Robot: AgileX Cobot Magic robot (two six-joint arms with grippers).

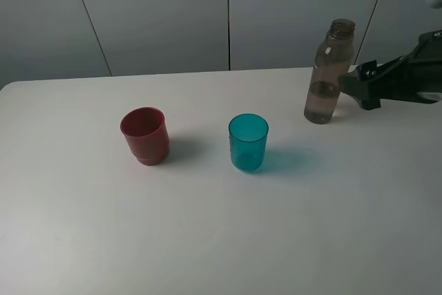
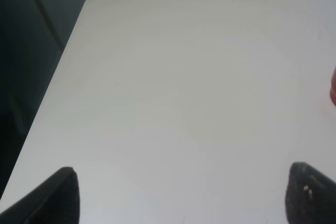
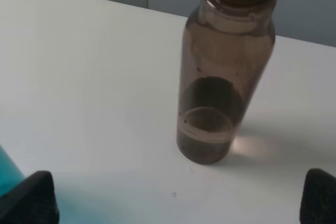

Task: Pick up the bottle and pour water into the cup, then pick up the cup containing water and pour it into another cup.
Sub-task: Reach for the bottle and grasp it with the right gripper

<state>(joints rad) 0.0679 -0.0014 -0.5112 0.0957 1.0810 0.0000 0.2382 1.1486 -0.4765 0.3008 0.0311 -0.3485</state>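
The smoky grey-brown bottle (image 1: 329, 74) stands upright and uncapped at the back right of the white table (image 1: 207, 240), with a little water at its bottom; it also shows in the right wrist view (image 3: 223, 72). The teal cup (image 1: 248, 142) stands near the middle; a sliver of it shows in the right wrist view (image 3: 8, 177). The dark red cup (image 1: 145, 135) stands to its left; its edge shows in the left wrist view (image 2: 333, 85). My right gripper (image 1: 352, 88) is open, just right of the bottle, not touching it. My left gripper (image 2: 181, 195) is open over bare table, outside the exterior view.
Grey wall panels (image 1: 228, 12) stand behind the table. The table's left edge and rounded back corner (image 2: 89, 3) show in the left wrist view, with a dark drop beyond.
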